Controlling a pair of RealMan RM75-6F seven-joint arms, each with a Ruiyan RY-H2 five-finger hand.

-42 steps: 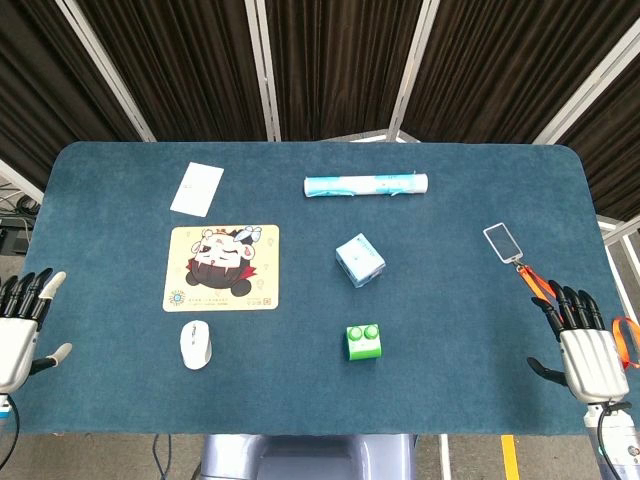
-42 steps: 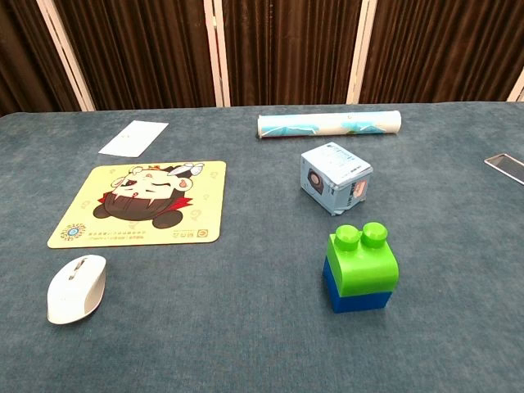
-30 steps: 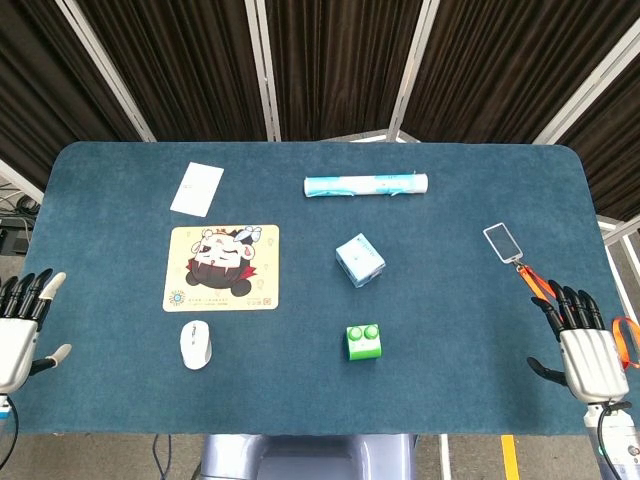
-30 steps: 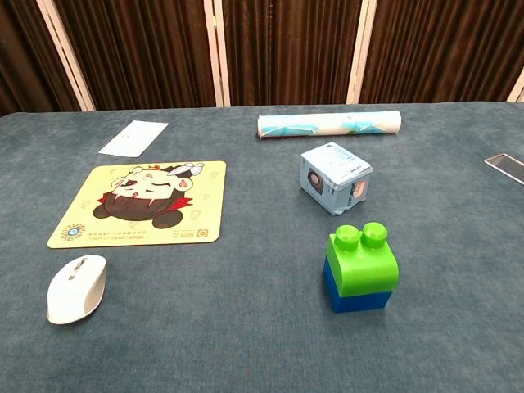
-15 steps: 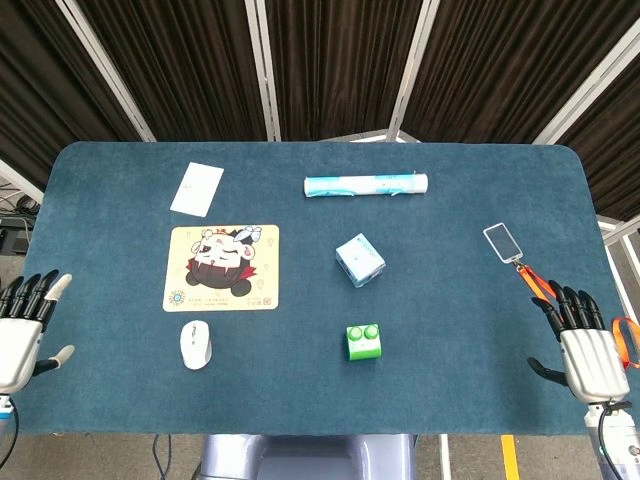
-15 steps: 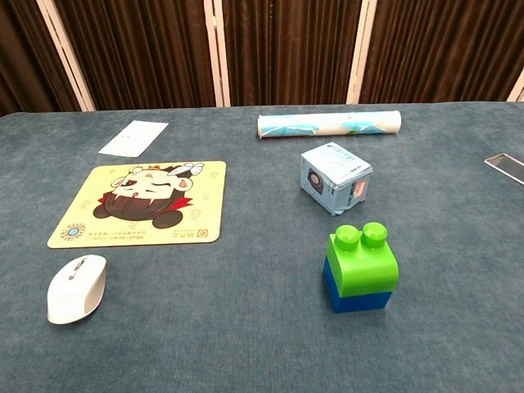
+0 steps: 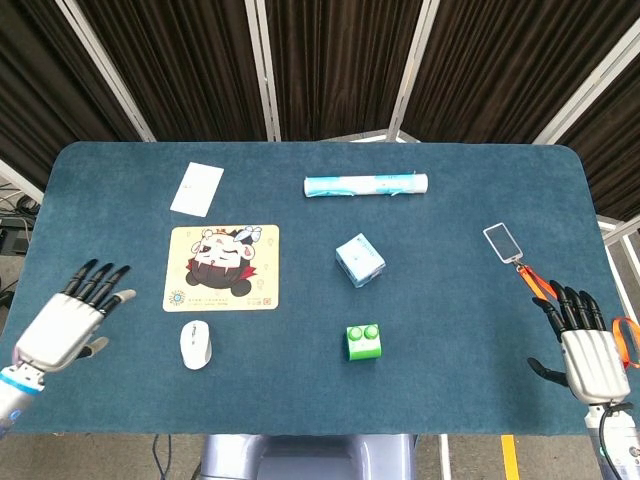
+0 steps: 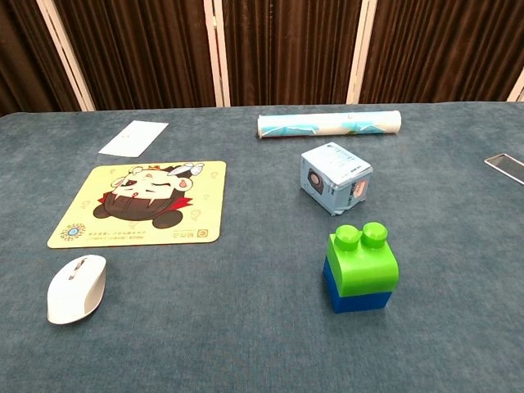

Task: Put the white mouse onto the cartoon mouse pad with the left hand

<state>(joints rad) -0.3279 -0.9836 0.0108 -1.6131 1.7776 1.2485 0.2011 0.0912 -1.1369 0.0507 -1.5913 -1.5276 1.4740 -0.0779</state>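
While the white mouse [image 7: 195,344] sits untouched on the blue cloth, just short of the near edge of the cartoon mouse pad [image 7: 222,267], the job looks to be at its very start: the reach. The left hand [image 7: 72,322] hovers over the table with nothing in it and fingers spread apart; the mouse lies off to its inner side, near but not touching, and the pad is beyond that, a little farther from the robot. From where I stand, the next move calls for that hand to swing inward over the mouse, settle around its body and close, then carry it the short hop forward onto the pad. The right hand [image 7: 584,355] rests far across the table, fingers apart and empty, well away from all this.
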